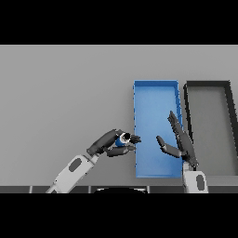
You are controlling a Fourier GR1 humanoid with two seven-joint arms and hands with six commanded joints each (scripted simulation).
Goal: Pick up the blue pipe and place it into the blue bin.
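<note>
Blue pipe point(122, 139) pinched in left hand point(108, 143) beside blue bin point(139, 93); right hand point(179, 142) splayed.

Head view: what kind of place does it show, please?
Probably a sorting workbench: a plain grey table with a shallow rectangular blue bin beside a black bin. The left hand holds a small blue pipe; the right hand is open.

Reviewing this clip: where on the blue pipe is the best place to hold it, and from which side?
Across its round body, from the left, as the left hand has it: the blue pipe is pinched between fingers above and thumb below, its open end showing. That leaves the side toward the blue bin free for release. The right hand is open over the bin.
</note>
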